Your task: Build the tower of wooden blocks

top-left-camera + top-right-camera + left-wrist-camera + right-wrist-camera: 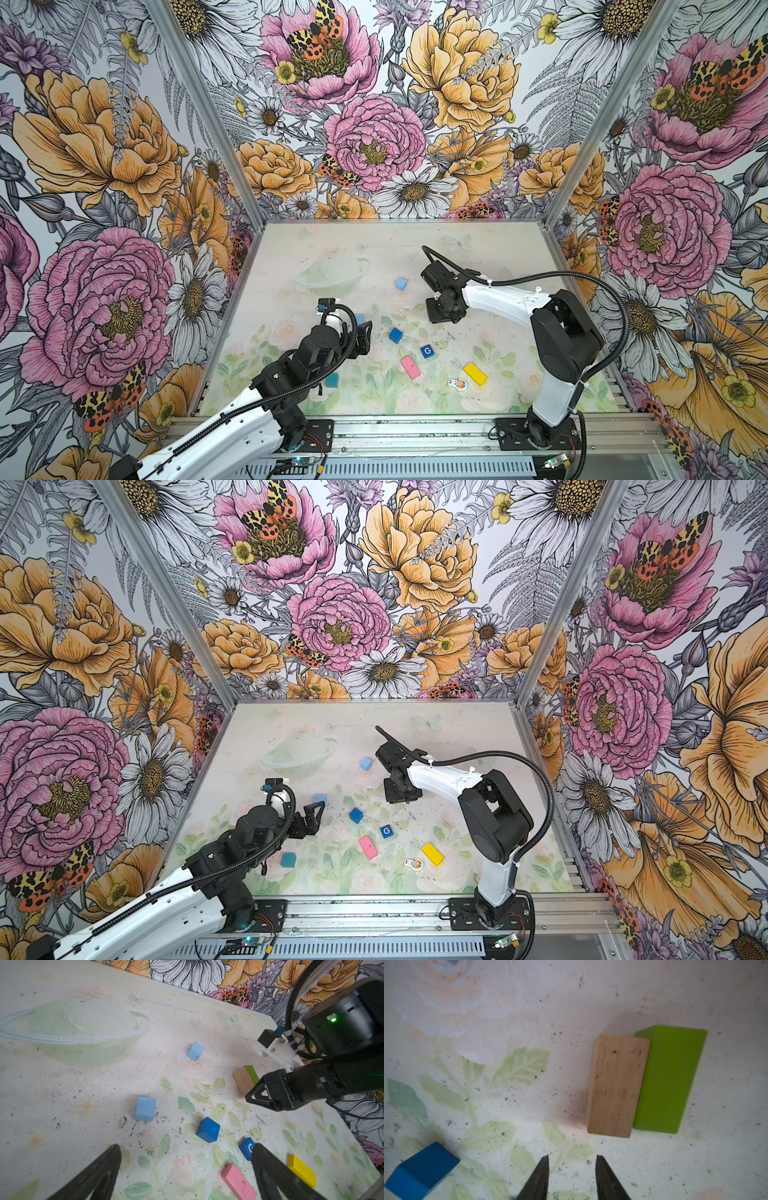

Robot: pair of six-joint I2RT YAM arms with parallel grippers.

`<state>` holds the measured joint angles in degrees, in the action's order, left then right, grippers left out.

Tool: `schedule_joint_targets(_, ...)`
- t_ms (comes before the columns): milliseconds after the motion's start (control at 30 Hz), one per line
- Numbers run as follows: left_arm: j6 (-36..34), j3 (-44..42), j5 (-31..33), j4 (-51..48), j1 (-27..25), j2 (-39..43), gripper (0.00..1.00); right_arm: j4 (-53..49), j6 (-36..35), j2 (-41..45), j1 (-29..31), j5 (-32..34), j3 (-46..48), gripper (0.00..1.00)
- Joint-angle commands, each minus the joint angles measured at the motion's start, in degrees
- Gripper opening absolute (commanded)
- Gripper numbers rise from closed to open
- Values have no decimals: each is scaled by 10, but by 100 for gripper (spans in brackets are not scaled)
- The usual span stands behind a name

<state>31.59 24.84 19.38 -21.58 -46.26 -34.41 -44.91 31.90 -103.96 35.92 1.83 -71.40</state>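
Plain-wood oblong [616, 1086] touches green oblong [670, 1080], likely as tower base; right fingers [537, 1180], at their seven o'clock, part slightly, empty; left fingers [99, 1174] gape.

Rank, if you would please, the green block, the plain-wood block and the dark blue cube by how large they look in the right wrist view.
1. green block: largest.
2. plain-wood block: slightly narrower, similar length.
3. dark blue cube: smallest, though the picture's edge cuts it off.
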Motion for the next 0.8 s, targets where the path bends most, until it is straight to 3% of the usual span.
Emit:
schedule_joint_targets(0, -5, 12, -8, 13, 4, -4, 99, 12, -5, -12, -4, 5, 3, 40)
schedule_joint_targets(767, -4, 13, -8, 18, 5, -15, 99, 20, -16, -27, -14, 0, -2, 40)
